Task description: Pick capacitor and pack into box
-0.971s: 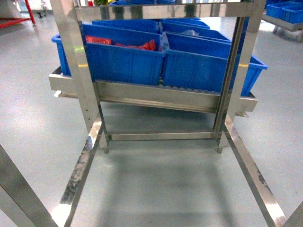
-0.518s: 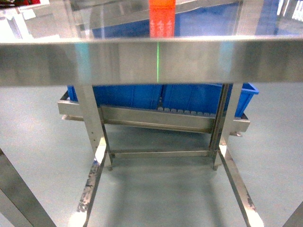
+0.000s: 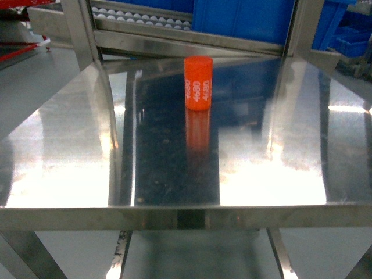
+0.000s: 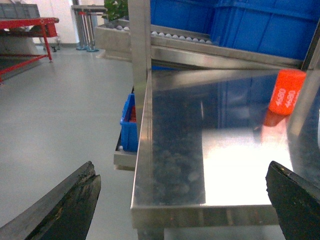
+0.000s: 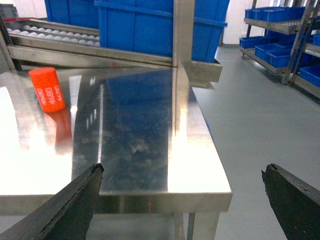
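The capacitor (image 3: 198,83), an orange cylinder printed "4680", stands upright on the steel table (image 3: 279,168) toward its far edge, alone on the mirror-like top. Blue crates (image 3: 244,20) sit on the roller rack behind it, cut off by the frame top. The left gripper (image 4: 182,200) and right gripper (image 5: 192,200) each show only two dark fingertips at the lower frame corners, spread wide, holding nothing, short of the table's near edge.

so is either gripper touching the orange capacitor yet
Apart. In the left wrist view the open left gripper sits short of the table edge, far from the capacitor; the right wrist view shows the right gripper equally clear of it.
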You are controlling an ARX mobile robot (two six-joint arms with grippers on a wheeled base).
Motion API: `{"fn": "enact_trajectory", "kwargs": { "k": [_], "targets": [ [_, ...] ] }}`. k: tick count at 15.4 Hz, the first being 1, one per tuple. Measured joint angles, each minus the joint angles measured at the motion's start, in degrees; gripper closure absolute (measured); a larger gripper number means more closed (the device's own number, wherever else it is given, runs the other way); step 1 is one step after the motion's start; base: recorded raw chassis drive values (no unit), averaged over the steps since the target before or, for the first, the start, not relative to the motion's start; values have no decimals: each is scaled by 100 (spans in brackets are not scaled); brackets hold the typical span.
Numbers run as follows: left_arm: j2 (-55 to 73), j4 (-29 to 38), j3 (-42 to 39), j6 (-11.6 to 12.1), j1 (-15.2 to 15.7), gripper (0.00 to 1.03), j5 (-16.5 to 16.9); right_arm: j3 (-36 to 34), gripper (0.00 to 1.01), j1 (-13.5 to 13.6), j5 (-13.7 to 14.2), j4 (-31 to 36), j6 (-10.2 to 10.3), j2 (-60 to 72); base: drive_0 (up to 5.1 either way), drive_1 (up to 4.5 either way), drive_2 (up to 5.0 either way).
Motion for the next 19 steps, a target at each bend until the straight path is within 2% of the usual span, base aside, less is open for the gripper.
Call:
{"fn": "enact_trajectory", "kwargs": {
  "k": [19],
  "targets": [
    [0,2,0,-2,0,5,-2,0,3,0,-2,-2,-4,0,0,0,0]
  ]
}}
